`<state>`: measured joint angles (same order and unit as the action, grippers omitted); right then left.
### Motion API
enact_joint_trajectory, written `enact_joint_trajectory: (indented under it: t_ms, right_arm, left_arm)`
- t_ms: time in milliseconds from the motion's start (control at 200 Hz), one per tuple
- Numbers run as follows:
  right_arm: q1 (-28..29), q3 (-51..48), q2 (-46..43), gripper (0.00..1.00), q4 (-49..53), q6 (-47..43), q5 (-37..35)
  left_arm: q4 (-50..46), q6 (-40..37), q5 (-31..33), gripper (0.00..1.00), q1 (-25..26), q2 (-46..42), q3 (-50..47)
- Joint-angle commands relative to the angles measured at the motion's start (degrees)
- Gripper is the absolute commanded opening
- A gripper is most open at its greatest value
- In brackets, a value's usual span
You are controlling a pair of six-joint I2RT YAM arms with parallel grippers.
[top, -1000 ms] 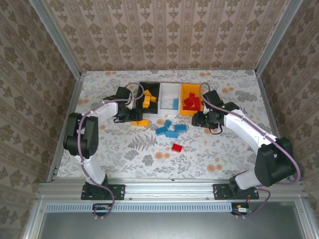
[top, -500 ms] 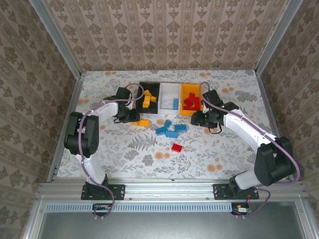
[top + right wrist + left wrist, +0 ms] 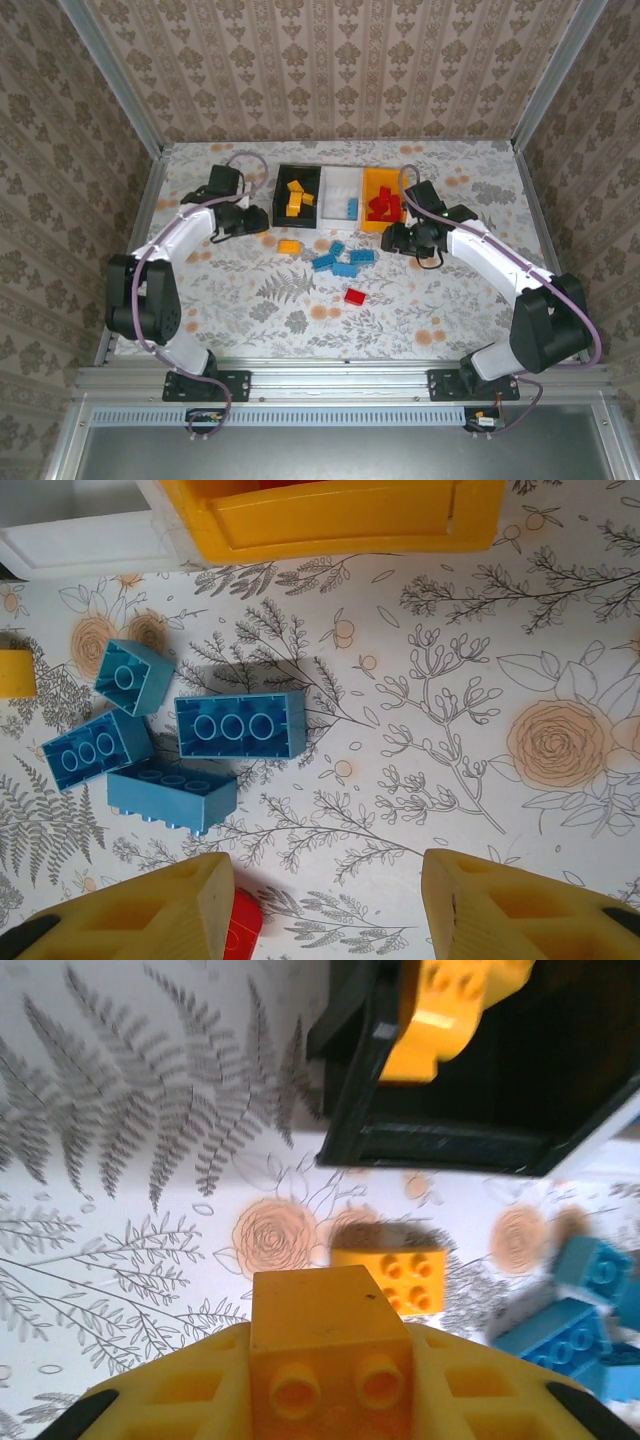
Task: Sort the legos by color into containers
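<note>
**Q:** Where is the orange-yellow brick (image 3: pixel 322 1312)?

**A:** It is pinched firmly in the left gripper (image 3: pixel 257 220), just short of the black bin (image 3: pixel 440 1147). In the overhead view the bin lies at two o'clock.

**Q:** How is this step best done?

**A:** Probably by lifting the brick over the near wall, centring it above the matching bricks (image 3: pixel 294 198), then letting go. A spare yellow brick (image 3: pixel 392 1272) waits below. The right gripper (image 3: pixel 325 900) hovers wide and empty, with the blue bricks (image 3: pixel 240 725) at its eight o'clock.
</note>
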<state>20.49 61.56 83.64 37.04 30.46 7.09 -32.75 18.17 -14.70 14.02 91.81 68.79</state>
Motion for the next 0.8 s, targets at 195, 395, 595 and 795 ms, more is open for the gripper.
enact_joint_trajectory:
  t_ms: [195,395,595,795]
  right_arm:
    - [4.0,-0.3,4.2,0.54,-3.4,2.4,1.9]
    - [6.9,-0.6,6.2,0.54,-3.9,3.0,1.7]
    - [7.8,-3.0,5.6,0.54,-4.8,3.9,1.4]
    - [7.8,-4.7,5.3,0.54,-4.3,3.5,0.8]
  left_arm:
    - [-4.5,0.0,-3.3,0.37,0.5,3.7,21.2]
    - [-6.4,-2.1,-2.3,0.37,2.2,16.4,36.6]
    - [-8.9,-1.5,-3.0,0.37,2.5,30.2,49.7]
    - [-10.2,-1.3,-3.1,0.37,3.9,38.0,55.0]
